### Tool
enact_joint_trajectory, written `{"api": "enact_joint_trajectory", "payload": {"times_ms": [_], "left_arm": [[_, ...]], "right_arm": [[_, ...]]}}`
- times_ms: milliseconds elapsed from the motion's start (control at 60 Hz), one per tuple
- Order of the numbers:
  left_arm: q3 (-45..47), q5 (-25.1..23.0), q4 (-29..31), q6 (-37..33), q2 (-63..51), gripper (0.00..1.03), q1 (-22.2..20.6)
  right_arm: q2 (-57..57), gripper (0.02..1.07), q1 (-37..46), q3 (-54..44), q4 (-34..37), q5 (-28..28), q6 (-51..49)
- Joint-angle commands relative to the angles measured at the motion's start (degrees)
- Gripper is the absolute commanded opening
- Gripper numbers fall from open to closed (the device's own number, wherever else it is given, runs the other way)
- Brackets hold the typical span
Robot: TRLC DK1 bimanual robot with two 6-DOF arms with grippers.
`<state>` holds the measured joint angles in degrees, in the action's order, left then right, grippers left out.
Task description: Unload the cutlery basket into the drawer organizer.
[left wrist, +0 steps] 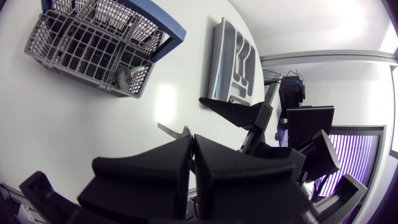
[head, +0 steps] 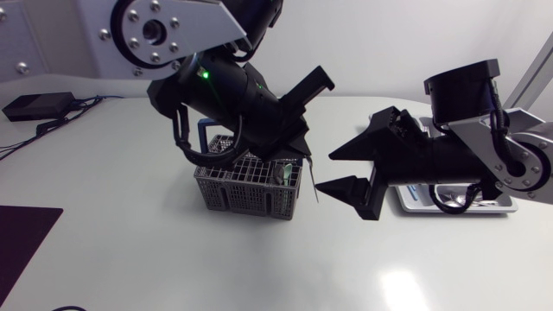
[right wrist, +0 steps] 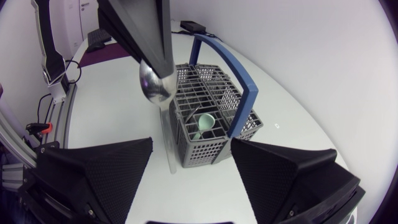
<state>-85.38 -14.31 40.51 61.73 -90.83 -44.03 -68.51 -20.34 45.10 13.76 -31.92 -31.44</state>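
My left gripper (head: 303, 154) hangs over the right end of the grey wire cutlery basket (head: 246, 186), shut on a metal spoon (right wrist: 155, 88). The spoon's bowl is at the fingers and its handle (head: 314, 192) points down. My right gripper (head: 326, 171) stands open right next to it, and in the right wrist view the handle (right wrist: 168, 146) lies between its fingers (right wrist: 99, 171) without touching them. A pale green spoon (right wrist: 204, 122) stands in the basket (right wrist: 211, 115), which has a blue handle. The grey drawer organizer (left wrist: 233, 62) lies under my right arm.
The organizer (head: 497, 206) is mostly hidden by my right arm in the head view. A black box with cables (head: 39, 105) sits at the table's far left. A dark mat (head: 22, 246) lies at the front left.
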Motion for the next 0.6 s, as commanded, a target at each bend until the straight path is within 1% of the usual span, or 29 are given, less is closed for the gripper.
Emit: {"api": "enact_joint_trajectory", "payload": {"times_ms": [0,100,183,200,283,367,450,483,500,567,583], "left_arm": [[-0.4,-0.8,-0.6,1.9,-1.1,0.04,-0.1],[-0.6,-1.6,-1.0,2.2,-1.5,0.04,-0.1],[-0.7,-2.1,-1.1,2.3,-2.1,0.04,0.0],[-0.7,-2.2,-1.1,2.3,-2.1,0.04,0.0],[-0.9,-2.4,-1.2,2.4,-2.1,0.04,0.0],[-0.9,-2.5,-1.2,2.6,-2.1,0.04,0.0],[-0.9,-2.8,-1.2,2.6,-2.2,0.04,0.1],[-0.9,-2.9,-1.2,2.6,-2.1,0.04,0.1],[-0.9,-3.1,-1.2,2.6,-2.1,0.04,0.1],[-0.9,-3.4,-1.2,2.6,-2.1,0.04,0.0],[-0.9,-3.4,-1.2,2.6,-2.1,0.04,0.0]], "right_arm": [[-1.5,0.83,-1.0,1.2,-1.0,0.0,2.1],[-1.8,0.72,-1.9,1.2,-1.6,0.1,2.5],[-2.4,0.58,-2.4,1.5,-2.1,0.3,3.3],[-2.4,0.57,-2.4,1.5,-2.2,0.3,3.3],[-2.9,0.45,-2.7,1.7,-2.4,0.3,3.7],[-3.0,0.35,-2.9,1.8,-2.5,0.3,3.8],[-3.3,0.27,-3.0,1.8,-2.5,0.3,3.9],[-3.6,0.23,-3.3,1.8,-2.5,0.3,4.1],[-3.6,0.19,-3.6,1.8,-2.5,0.3,4.1],[-3.9,0.12,-4.0,1.8,-2.5,0.3,4.1],[-4.0,0.11,-4.1,1.8,-2.5,0.3,4.1]]}}
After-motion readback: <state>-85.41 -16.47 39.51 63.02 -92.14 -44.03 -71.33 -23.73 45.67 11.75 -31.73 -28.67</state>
